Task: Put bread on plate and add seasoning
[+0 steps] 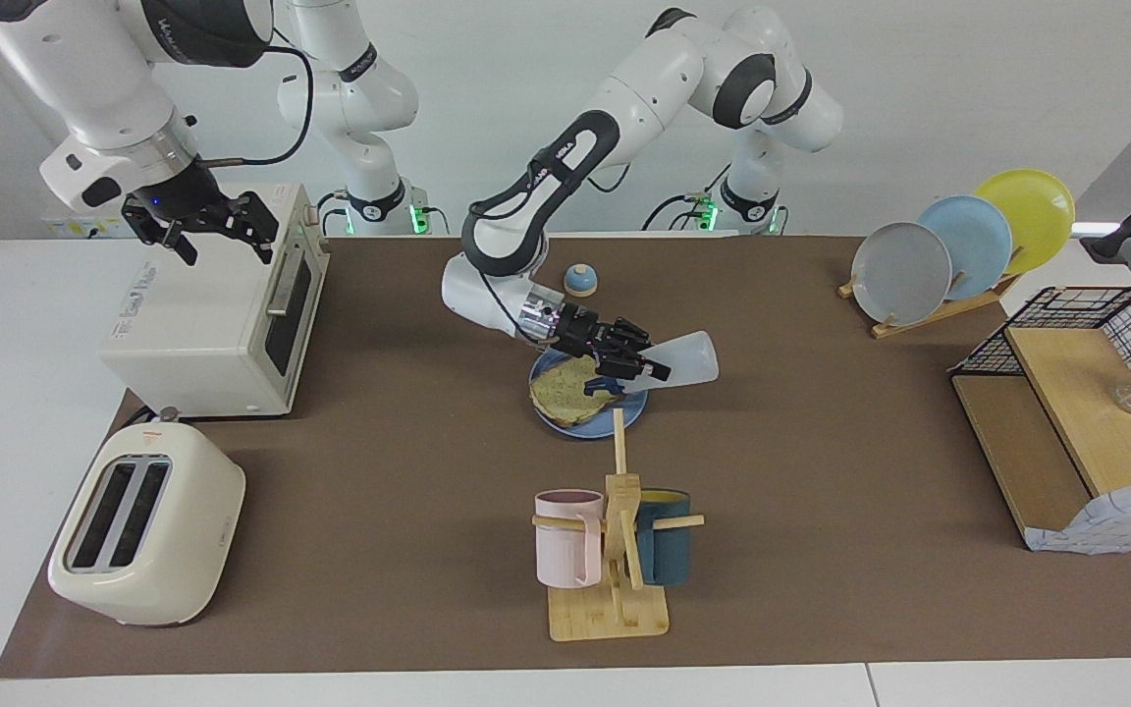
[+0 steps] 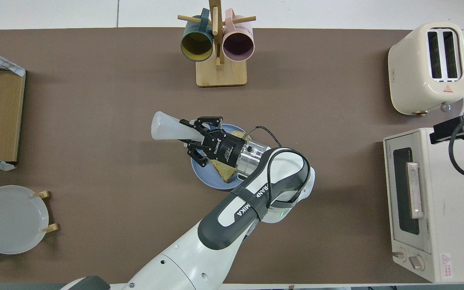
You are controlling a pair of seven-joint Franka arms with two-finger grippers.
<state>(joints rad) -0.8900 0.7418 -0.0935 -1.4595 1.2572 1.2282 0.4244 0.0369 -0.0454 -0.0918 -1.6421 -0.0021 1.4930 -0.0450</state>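
Bread (image 1: 567, 390), one slice, lies on the one medium-blue plate (image 1: 624, 417) mid-table, directly beneath the left gripper (image 1: 636, 361), whose fingers pinch the single seasoning bottle (image 1: 681, 358), tipped nearly flat over the plate's edge. The right gripper (image 1: 222, 236) waits spread above the one toaster oven (image 1: 217, 314). Two mugs (image 1: 570, 538) hang on the rack; three plates (image 1: 963, 245) stand in the wooden holder.

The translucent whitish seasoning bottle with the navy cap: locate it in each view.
Facing view: the seasoning bottle lies tilted in the left gripper, cap end over the toast slice on the medium-blue plate, near the centre.
Overhead view: the bottle juts from the gripper, just above centre.
Shared landmark: the wooden mug rack.
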